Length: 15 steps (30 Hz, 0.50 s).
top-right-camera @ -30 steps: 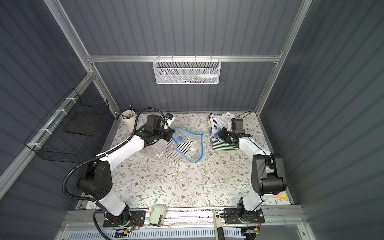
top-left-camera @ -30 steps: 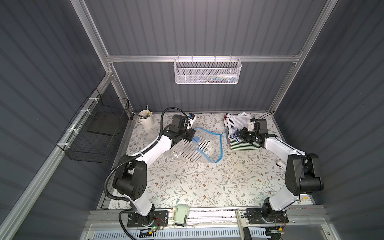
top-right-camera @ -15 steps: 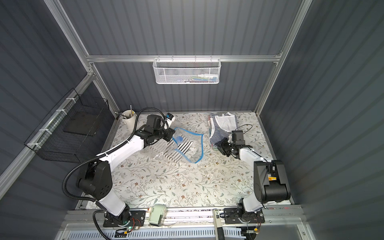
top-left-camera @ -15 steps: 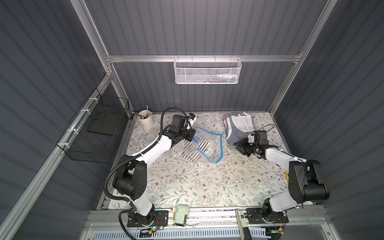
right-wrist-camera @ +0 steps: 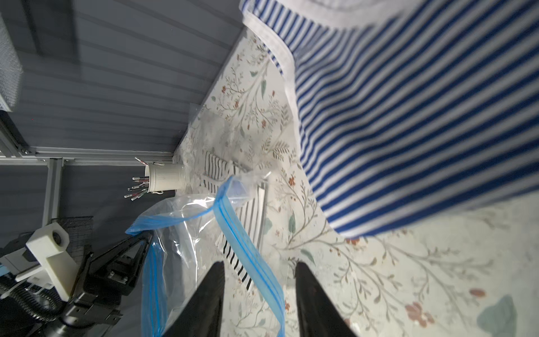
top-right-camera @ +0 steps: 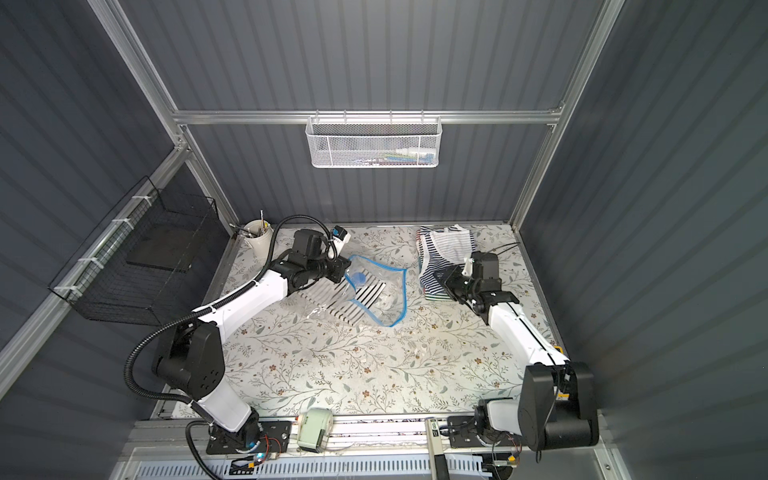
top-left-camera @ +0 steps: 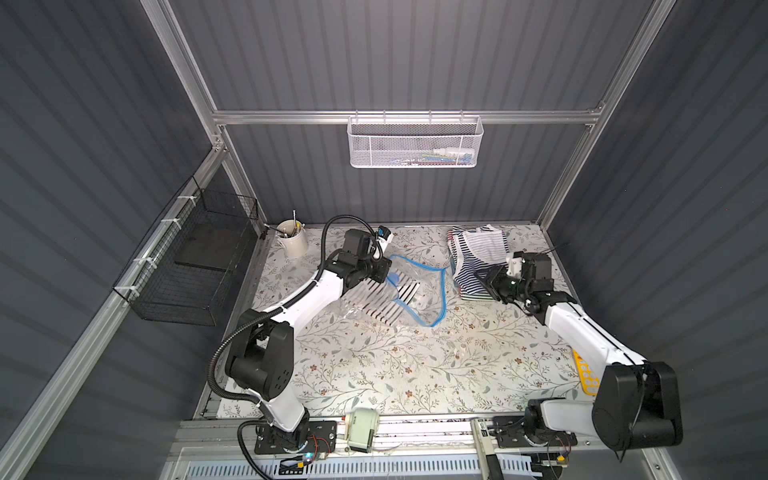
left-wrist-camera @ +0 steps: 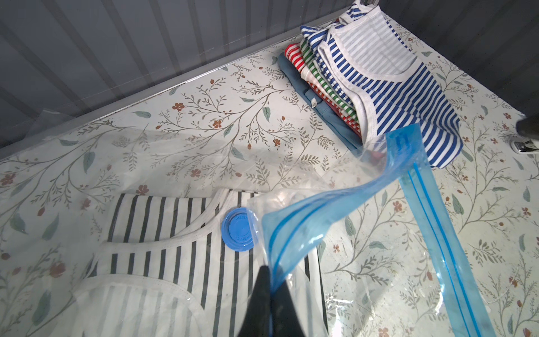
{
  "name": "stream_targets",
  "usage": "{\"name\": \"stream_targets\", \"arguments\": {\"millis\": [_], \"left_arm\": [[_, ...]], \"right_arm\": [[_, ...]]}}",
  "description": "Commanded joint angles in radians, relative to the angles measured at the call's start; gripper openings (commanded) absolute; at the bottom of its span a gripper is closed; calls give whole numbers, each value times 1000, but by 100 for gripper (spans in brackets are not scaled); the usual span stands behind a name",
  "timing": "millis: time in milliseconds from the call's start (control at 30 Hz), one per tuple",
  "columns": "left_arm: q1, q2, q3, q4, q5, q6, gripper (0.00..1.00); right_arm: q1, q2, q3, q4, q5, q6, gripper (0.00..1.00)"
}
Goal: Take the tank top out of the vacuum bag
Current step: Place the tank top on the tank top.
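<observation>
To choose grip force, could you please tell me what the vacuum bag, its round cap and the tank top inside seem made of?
The vacuum bag: thin clear plastic film, glossy; it crinkles and glints. The round cap: probably rigid moulded plastic, matte blue, embossed. The tank top: soft knit fabric, possibly cotton, matte, with stitched trim.

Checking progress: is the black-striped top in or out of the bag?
In. The top lies under the clear plastic of the bag, valve cap over it.

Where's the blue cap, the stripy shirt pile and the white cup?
blue cap [left-wrist-camera: 236, 230], left wrist view, centre.
stripy shirt pile [left-wrist-camera: 408, 96], left wrist view, top shirt.
white cup [top-left-camera: 294, 248], in a top view, side.
</observation>
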<state>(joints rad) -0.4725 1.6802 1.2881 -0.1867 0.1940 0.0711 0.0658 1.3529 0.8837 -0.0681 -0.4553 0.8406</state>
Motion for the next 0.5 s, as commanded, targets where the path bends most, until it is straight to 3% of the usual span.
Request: {"name": "stream_targets", "arguments": {"millis": [0,167,467], "left_arm": [[-6,-4,4,0,16,-8,0],[-8,-10,2,0,12,-3,0],[-8,-23,2,1,23,-8,0]], "right_arm": [[-7,133,50,21,8,-61,30],[-8,301,2,181,-37,25,29],[-18,349,-102,253,-18,36,29]]}}
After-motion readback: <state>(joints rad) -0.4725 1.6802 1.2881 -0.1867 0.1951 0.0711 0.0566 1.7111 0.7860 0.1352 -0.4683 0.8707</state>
